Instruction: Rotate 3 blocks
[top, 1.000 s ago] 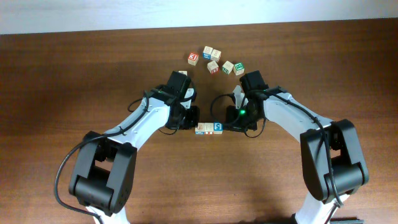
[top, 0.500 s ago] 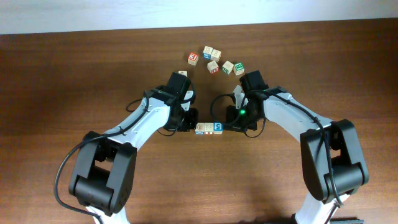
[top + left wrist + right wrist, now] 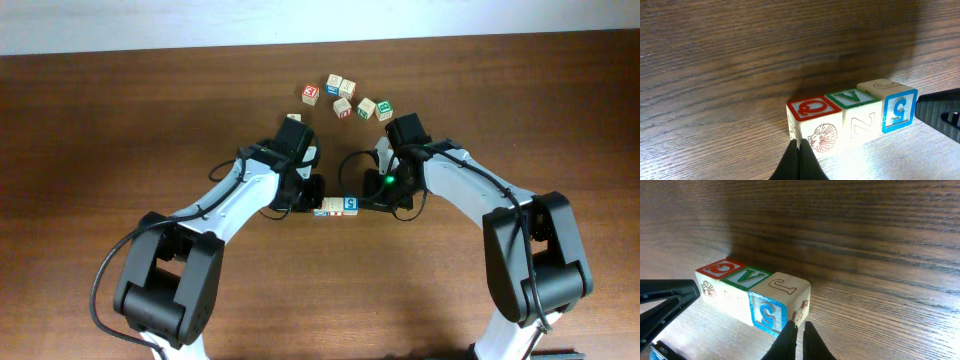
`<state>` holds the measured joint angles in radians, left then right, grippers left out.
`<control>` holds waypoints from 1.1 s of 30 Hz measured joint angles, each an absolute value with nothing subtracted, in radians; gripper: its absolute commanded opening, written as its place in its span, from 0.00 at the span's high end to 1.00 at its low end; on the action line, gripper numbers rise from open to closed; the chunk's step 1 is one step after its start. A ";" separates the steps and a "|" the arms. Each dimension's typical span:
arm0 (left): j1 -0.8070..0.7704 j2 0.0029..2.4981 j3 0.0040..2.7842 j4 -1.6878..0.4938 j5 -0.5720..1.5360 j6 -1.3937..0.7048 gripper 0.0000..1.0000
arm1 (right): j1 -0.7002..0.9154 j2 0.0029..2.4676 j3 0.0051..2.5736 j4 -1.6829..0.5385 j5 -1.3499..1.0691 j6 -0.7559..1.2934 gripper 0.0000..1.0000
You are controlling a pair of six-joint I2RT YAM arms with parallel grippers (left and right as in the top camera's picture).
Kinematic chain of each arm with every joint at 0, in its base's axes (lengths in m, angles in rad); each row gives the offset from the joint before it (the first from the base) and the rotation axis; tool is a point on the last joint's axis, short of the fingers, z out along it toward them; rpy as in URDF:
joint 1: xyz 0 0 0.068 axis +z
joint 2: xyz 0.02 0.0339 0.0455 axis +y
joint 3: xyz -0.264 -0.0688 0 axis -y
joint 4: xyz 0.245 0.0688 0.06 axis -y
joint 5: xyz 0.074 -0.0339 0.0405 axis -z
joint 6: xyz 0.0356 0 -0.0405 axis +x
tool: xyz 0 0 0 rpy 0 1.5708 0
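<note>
my left gripper (image 3: 799,161) is clenched on nothing, its fingers pressed together into one point at the outer lower corner of the red q block (image 3: 812,125), and it looks to be touching it. my right gripper (image 3: 797,330) is all but clenched too, with only a thin slit between its fingers. it holds nothing, and its tips sit right at the near bottom edge of the blue s block (image 3: 771,311). the three blocks (image 3: 336,206) lie in one tight row on the desk (image 3: 100,150) near its middle, sides touching: red q at the 9 o'clock end, the green v block (image 3: 855,100) between, blue s at the 3 o'clock end. seen from overhead, i flank the row, left at 9 o'clock and right at 3 o'clock. some loose blocks (image 3: 342,107) lie scattered at 12 o'clock from the row, well apart from it.
</note>
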<state>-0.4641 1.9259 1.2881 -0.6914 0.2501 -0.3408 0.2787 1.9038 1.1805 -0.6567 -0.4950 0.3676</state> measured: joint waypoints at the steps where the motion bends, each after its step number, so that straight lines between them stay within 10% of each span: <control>1: -0.464 1.926 1.288 -0.691 0.250 -0.341 1.00 | 0.279 1.904 1.180 -0.657 -0.495 0.368 0.92; 33: -0.495 1.926 1.288 -0.701 0.167 -0.410 1.00 | 0.279 1.904 1.180 -0.656 -0.491 0.367 0.92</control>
<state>-0.4953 1.9259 1.2881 -0.7010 0.1669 -0.4099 0.2787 1.9038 1.1805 -0.6563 -0.4911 0.3672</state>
